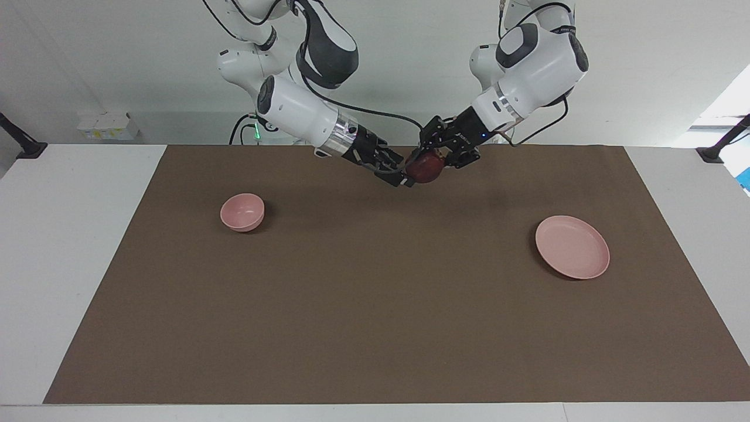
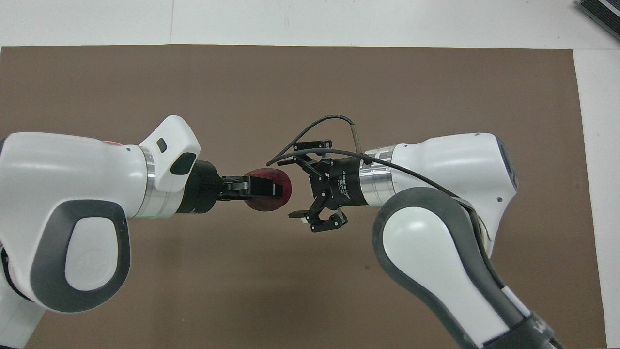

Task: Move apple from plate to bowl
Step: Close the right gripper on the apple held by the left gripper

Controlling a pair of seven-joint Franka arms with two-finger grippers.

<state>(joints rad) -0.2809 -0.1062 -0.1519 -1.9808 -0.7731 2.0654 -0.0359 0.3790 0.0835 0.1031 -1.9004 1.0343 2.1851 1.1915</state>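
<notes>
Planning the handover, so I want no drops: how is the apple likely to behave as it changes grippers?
The apple, round and smooth-looking, is pinched only by the left gripper, so it may slip or twist. It seems rigid. If the open right gripper misses it, it would likely roll across the brown mat.

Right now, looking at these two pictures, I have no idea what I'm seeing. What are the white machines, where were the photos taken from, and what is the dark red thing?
The white machines are two robot arms, each ending in a two-finger hand. One picture is taken across the table, facing the robots; the other looks down from above their own end.

The red thing is an apple, held in the air over the brown mat. The left hand is shut on it. The right hand has its fingers open right beside the apple, as if to take it.

On the mat lie a flat pink plate toward the left arm's end and a small pink bowl toward the right arm's end, both empty.
</notes>
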